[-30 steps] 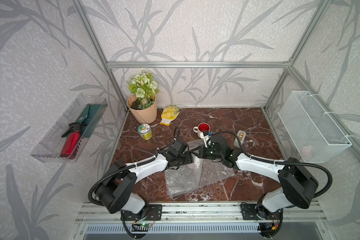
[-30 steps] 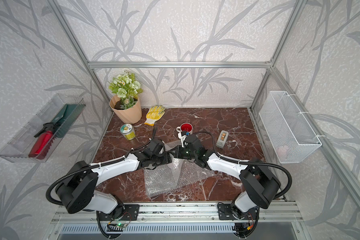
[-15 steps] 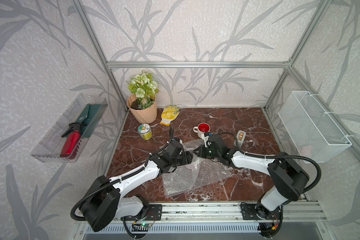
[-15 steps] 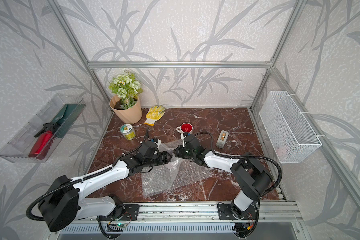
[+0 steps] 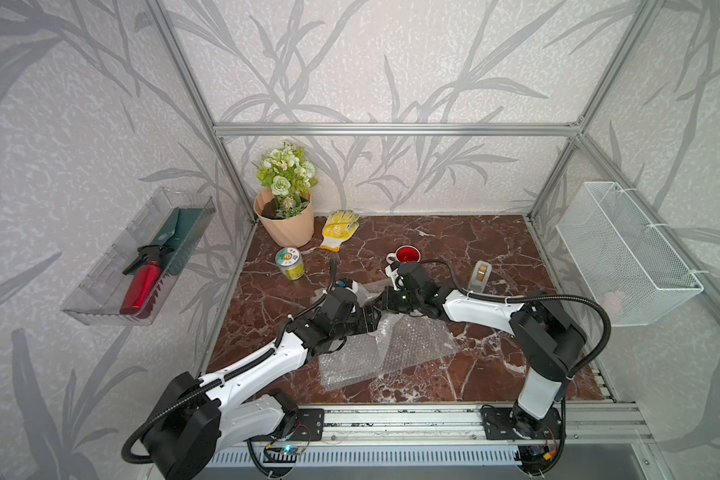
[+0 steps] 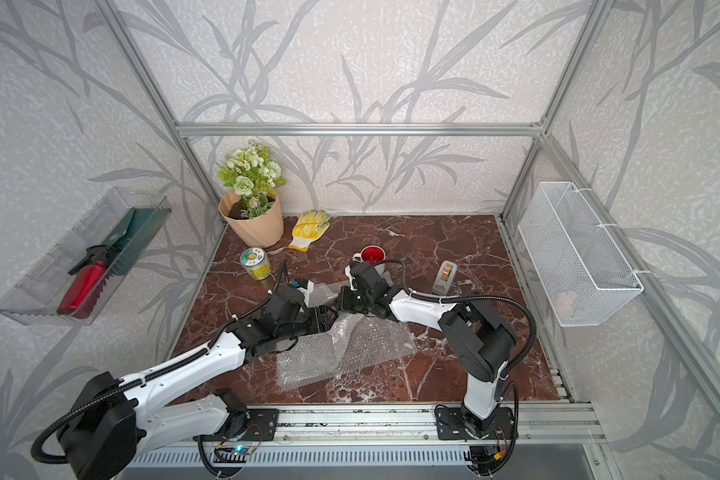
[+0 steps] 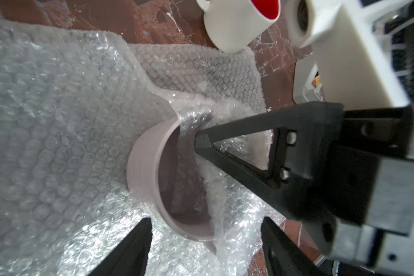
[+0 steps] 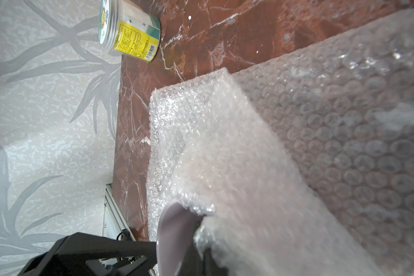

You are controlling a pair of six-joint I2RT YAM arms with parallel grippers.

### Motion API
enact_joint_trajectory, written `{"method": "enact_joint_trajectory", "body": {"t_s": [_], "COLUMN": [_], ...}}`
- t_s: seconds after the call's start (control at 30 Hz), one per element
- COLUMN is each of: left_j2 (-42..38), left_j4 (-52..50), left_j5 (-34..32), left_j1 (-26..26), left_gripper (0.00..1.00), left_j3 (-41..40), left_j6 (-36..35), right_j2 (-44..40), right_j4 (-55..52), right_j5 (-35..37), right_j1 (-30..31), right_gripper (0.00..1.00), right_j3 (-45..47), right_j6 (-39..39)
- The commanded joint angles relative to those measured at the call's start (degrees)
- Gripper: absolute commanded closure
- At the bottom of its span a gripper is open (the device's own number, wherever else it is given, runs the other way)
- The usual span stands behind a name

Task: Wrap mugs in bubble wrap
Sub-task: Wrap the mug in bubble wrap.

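So far only one mug is partly done: the lilac mug (image 7: 148,167) lies on its side on the wrap (image 7: 58,119), between the two arms, with the sheet folded over its body and the rim bare. Its axis runs flat, mouth toward the right gripper (image 7: 202,143), which is closed with its tip at the rim; whether it pinches wrap I cannot tell. The left gripper (image 7: 206,222) stands wide and empty. The red mug (image 7: 234,31) waits upright, unwrapped.

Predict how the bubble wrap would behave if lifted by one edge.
Probably floppy: the bubble wrap drapes and creases over the lilac mug. Likely very light, being thin, see-through air-bubble film. It may spring open unless held: the fold over the mug looks puffy, not flat.
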State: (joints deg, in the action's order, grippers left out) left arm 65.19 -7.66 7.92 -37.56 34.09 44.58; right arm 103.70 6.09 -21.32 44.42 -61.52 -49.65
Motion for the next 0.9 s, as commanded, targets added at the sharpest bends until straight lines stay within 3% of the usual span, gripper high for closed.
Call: {"method": "enact_joint_trajectory", "body": {"t_s": [0.0, 0.5, 0.87], "left_j2": [1.50, 8.09, 9.25], "left_j4": [0.47, 3.58, 3.83], "left_j5": [-1.31, -0.64, -0.49], "left_j1": [0.38, 3.34, 3.55], "left_gripper": [0.26, 0.22, 0.23], "left_j3": [-1.20, -0.02, -2.18], "left_j6": [0.31, 1.37, 1.74], "right_j2": [2.47, 2.75, -5.28], "right_j4": [-5.91, -7.06, -10.92], "right_j5": [-0.93, -2.21, -2.79], "right_j1": [0.62, 1.17, 0.50], "right_gripper": [1.00, 1.00, 0.66], "right_j3": [-0.40, -2.05, -6.48], "right_j6": [0.59, 1.22, 5.24]}}
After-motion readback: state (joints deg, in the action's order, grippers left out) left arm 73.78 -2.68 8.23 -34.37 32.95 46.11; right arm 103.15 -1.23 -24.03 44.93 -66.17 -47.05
